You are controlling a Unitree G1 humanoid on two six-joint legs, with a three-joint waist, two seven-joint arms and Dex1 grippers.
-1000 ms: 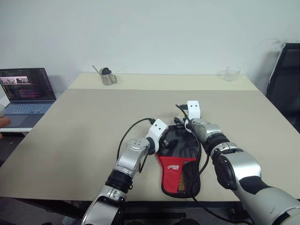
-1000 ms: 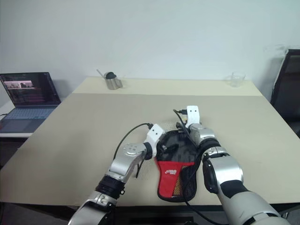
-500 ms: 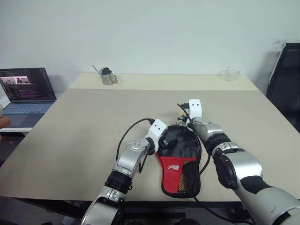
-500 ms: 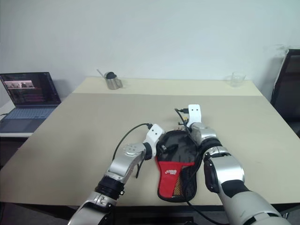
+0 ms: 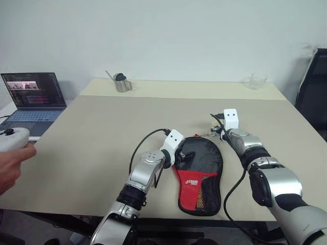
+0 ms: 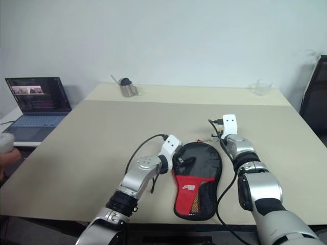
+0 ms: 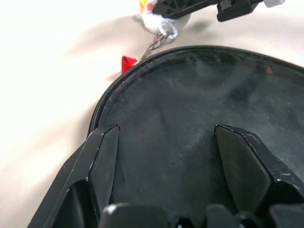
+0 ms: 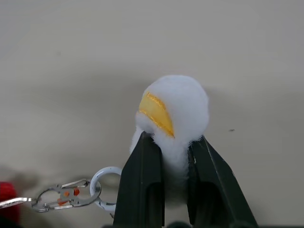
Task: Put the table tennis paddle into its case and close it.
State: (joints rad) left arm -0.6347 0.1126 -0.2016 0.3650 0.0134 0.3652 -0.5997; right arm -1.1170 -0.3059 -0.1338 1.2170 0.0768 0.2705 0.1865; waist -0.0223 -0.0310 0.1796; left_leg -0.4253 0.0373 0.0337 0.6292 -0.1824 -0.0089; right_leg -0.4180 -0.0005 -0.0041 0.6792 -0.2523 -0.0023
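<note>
So there's one case (image 5: 199,171) lying flat on the table (image 5: 102,132) in front of me, black up top, red with mesh near me. I can't see the paddle itself. My right pincer (image 8: 173,156) is pinched tight on the single fluffy white-yellow zipper charm (image 8: 173,114), just off the case's far right edge, with one small metal clip (image 8: 66,199) hanging beside it. My left pincer (image 7: 164,142) sits wide apart over the case's black face. Around: one laptop (image 5: 33,99), one metal cup (image 5: 121,84), one clear glass (image 5: 257,80), and a person's hand (image 5: 11,163) at the left.

An office: laptop (image 5: 34,99) beside a plain table (image 5: 102,132).
</note>
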